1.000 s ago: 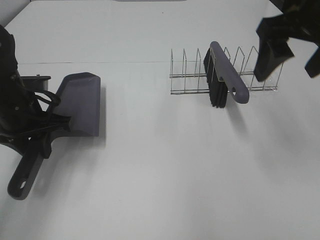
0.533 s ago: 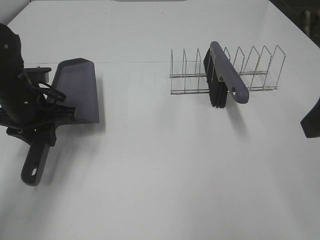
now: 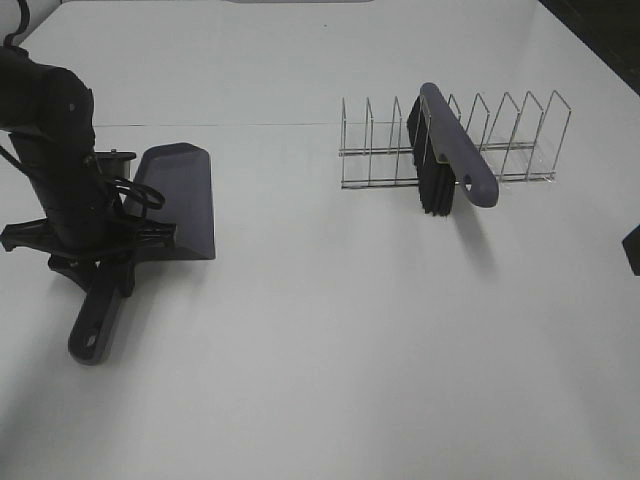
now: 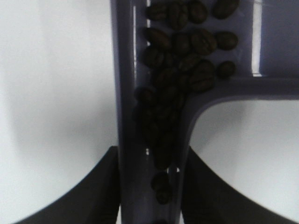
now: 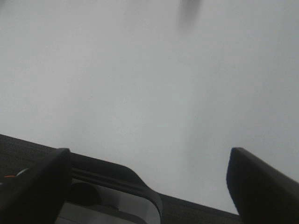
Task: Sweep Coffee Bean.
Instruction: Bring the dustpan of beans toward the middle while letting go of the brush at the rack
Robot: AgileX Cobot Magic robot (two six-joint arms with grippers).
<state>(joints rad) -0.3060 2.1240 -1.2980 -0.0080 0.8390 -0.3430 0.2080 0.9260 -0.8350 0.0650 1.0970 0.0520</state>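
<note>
The left gripper (image 4: 149, 186) pinches the dustpan (image 3: 180, 200) handle near the desk's left edge; coffee beans (image 4: 180, 70) lie inside. The right gripper (image 5: 145, 177) is spread.

I count one grey-purple plastic dustpan (image 3: 178, 203), one grey-handled brush with black bristles (image 3: 447, 160), and one silver wire rack (image 3: 520, 150). About two dozen dark brown oval coffee beans (image 4: 180, 70) fill my left wrist view.
</note>
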